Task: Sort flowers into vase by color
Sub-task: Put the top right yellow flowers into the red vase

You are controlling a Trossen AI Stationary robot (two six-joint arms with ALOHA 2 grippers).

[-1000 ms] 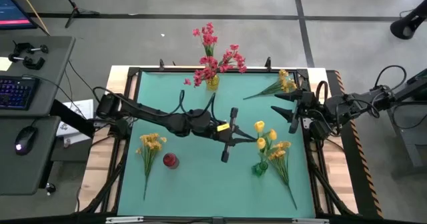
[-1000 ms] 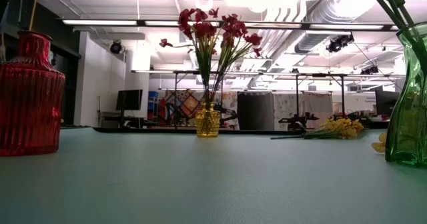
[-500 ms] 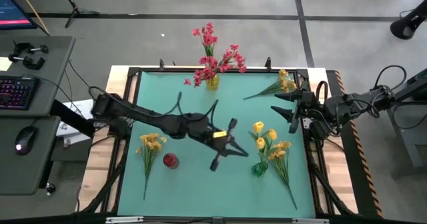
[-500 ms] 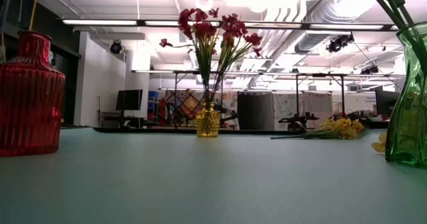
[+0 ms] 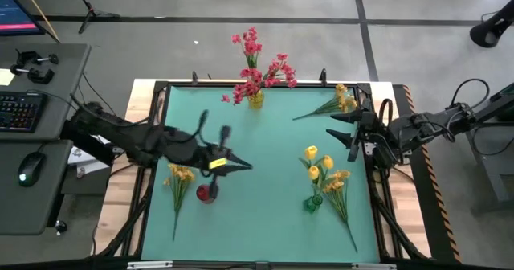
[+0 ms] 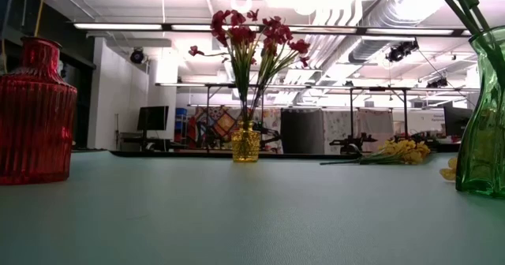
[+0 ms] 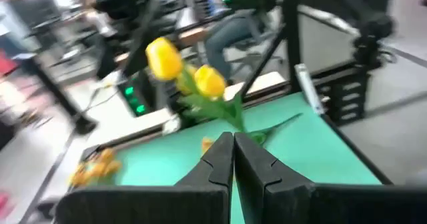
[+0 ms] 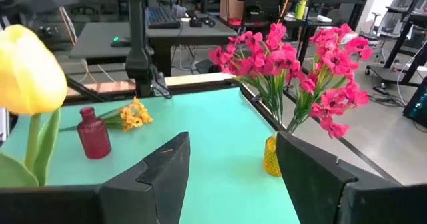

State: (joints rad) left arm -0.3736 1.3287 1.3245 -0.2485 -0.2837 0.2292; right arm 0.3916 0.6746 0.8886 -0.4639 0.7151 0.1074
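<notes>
Red-pink blossoms (image 5: pixel 259 69) stand in a small yellow vase (image 5: pixel 255 100) at the table's far edge. Yellow tulip buds (image 5: pixel 315 162) stand in a green vase (image 5: pixel 312 202) on the right. A red vase (image 5: pixel 206 194) stands on the left, with nothing in it. Orange-yellow sprays lie flat on the mat: one beside the red vase (image 5: pixel 180 182), one at the far right (image 5: pixel 332 104), one by the green vase (image 5: pixel 339 191). My left gripper (image 5: pixel 246 165) hovers shut above the red vase, touching nothing. My right gripper (image 5: pixel 337 132) waits open at the right edge.
A black frame (image 5: pixel 241 84) borders the green mat (image 5: pixel 265 214). In the low view the red vase (image 6: pixel 35 111) stands at the left, the green vase (image 6: pixel 483 115) at the right, and the yellow vase (image 6: pixel 245 143) far back. A desk with keyboard and mouse (image 5: pixel 32 167) stands left of the table.
My left gripper has drawn back from beside the yellow tulips toward the table's left edge, and now stands over the red vase. The flowers and vases have kept their places.
</notes>
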